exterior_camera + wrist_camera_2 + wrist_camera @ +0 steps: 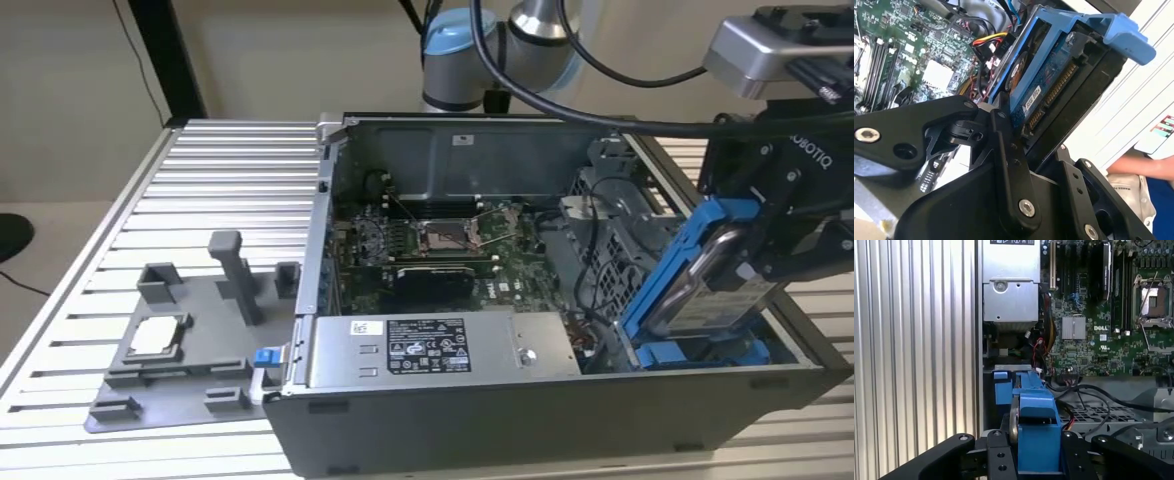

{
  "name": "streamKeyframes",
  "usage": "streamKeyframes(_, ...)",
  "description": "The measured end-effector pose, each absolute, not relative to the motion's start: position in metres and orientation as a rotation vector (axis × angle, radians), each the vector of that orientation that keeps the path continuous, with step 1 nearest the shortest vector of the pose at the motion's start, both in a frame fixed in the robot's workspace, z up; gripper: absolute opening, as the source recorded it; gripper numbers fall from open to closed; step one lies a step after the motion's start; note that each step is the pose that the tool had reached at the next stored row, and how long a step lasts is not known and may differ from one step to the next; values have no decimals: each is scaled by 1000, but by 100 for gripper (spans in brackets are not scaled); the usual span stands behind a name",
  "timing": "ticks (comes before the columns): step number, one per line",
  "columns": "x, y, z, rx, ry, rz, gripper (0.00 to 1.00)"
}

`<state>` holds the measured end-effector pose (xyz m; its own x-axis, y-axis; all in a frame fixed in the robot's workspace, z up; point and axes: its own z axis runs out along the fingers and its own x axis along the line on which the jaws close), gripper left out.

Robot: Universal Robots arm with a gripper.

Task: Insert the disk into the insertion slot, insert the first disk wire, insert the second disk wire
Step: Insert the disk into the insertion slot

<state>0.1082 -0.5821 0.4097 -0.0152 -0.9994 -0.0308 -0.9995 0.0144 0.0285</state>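
Exterior view: my gripper [763,262] has its fingers clamped on the disk [711,285], which hangs about upright above the insertion slot [617,225] at the end of the case [534,430] on the exterior view's right. It is not seated. I judge any misalignment to be the main hazard: a corner could catch the cage edge, jamming the disk or twisting it in the grip.

Second wrist view: the fingers [1004,160] pinch the disk [1054,80] at one end, circuit-board face showing, with coloured wires [985,42] bunched just beyond it. Those could get trapped beneath it. A person's arm [1149,167] is close by, which I would watch.

First wrist view: the disk [1036,427] sits edge-on between the fingers [999,460], beside the insertion slot [1094,415], where black cables [1089,397] cross; a snag there seems likely
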Motion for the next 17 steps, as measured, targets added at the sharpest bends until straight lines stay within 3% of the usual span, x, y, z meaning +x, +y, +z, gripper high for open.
streamKeyframes(12,108,-582,404,-2206,2240,74,0)
streamKeyframes(13,108,-582,404,-2207,2240,75,100)
streamKeyframes(17,108,-582,404,-2209,2243,80,100)
